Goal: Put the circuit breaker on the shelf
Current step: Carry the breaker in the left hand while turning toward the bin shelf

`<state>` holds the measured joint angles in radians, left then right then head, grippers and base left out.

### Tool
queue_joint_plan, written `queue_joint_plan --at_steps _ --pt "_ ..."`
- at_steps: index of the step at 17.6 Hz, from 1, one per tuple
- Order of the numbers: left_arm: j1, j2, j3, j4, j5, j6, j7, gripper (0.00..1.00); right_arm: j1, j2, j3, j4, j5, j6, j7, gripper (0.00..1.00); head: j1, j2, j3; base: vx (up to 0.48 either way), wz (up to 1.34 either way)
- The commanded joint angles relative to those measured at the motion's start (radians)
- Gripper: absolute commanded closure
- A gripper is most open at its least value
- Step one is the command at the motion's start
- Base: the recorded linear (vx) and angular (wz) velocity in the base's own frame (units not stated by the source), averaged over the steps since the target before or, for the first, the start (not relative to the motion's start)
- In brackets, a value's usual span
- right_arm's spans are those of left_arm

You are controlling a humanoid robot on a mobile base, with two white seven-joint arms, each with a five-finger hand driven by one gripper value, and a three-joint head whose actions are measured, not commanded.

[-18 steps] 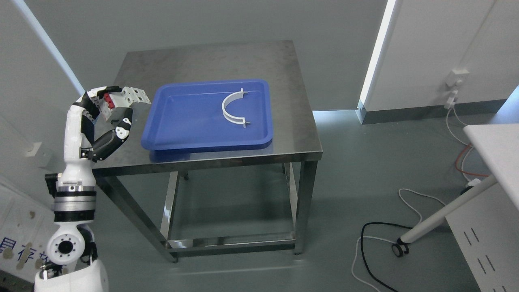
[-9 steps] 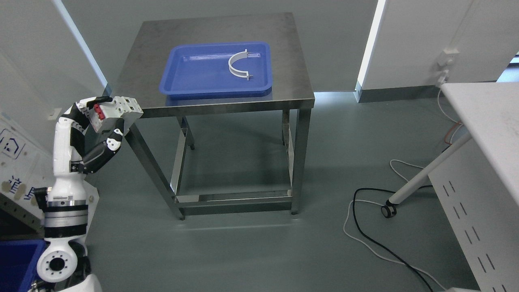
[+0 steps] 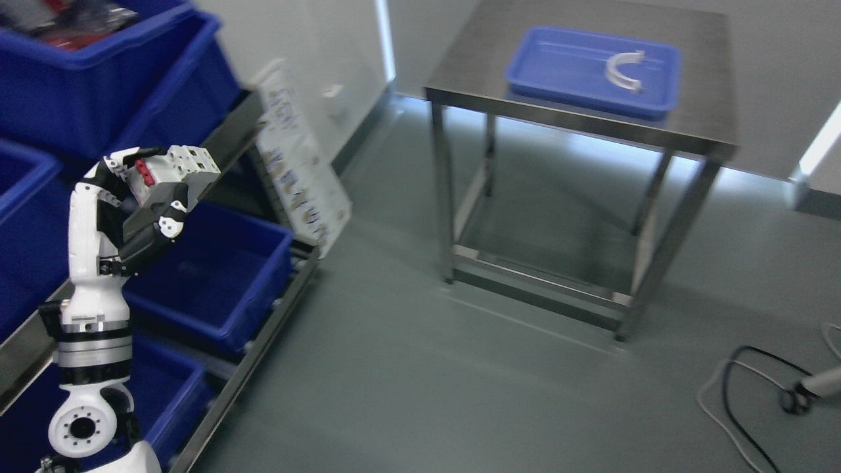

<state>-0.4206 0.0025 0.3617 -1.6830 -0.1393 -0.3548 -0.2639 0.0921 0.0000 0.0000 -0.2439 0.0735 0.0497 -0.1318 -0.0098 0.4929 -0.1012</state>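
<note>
My left hand (image 3: 154, 190) is raised at the left of the head view, shut on the circuit breaker (image 3: 172, 172), a white block with a red switch. It holds the breaker in the air in front of a metal shelf rack (image 3: 259, 118) with several blue bins. A blue bin (image 3: 217, 276) on the lower level sits just below and to the right of the hand. Its inside looks bare. The right arm is out of view.
A larger blue bin (image 3: 98, 72) on the top level holds dark parts. A steel table (image 3: 578, 105) stands at the back right with a blue tray (image 3: 591, 72) holding a white curved bracket (image 3: 624, 71). Cables (image 3: 742, 394) lie on the grey floor at lower right.
The whole view has swung left and away from the table, so the shelf rack and bins have come into sight. My left hand keeps its hold on the circuit breaker.
</note>
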Motion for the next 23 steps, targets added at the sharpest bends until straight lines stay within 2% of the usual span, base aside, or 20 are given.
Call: queue_joint_plan --at_steps 1,6,11,15,18,21,23 --pt "-0.093 0.015 -0.042 -0.023 0.004 0.008 0.002 0.90 0.000 -0.017 0.020 0.000 0.000 0.030 -0.005 0.00 0.0000 0.000 0.000 -0.274 1.25" --pt "-0.095 0.015 -0.066 -0.018 0.004 0.030 0.008 0.90 0.000 -0.017 0.020 0.000 0.000 0.030 -0.005 0.00 0.0000 0.000 0.000 -0.253 1.57" --pt "-0.102 0.015 -0.070 0.032 0.003 0.033 0.000 0.90 0.000 -0.017 0.020 0.000 0.000 0.030 -0.003 0.00 0.0000 0.000 0.000 -0.050 1.38" --pt "-0.202 0.015 -0.064 0.127 0.000 0.034 -0.001 0.90 0.000 -0.017 0.020 0.000 0.000 0.030 -0.005 0.00 0.0000 0.000 0.000 0.108 0.79" --pt "-0.302 0.156 -0.084 0.265 -0.005 0.071 -0.011 0.89 0.000 -0.017 0.020 0.000 0.000 0.030 -0.003 0.00 0.0000 -0.001 0.000 0.170 0.43" --pt "-0.403 0.319 -0.171 0.478 -0.052 0.082 -0.072 0.89 0.000 -0.017 0.020 0.000 0.000 0.029 -0.005 0.00 0.0000 -0.001 0.000 0.184 0.20" --pt "-0.441 0.373 -0.226 0.587 -0.132 0.082 -0.087 0.88 0.000 -0.017 0.020 0.000 0.000 0.029 -0.003 0.00 0.0000 -0.001 0.000 0.198 -0.01"
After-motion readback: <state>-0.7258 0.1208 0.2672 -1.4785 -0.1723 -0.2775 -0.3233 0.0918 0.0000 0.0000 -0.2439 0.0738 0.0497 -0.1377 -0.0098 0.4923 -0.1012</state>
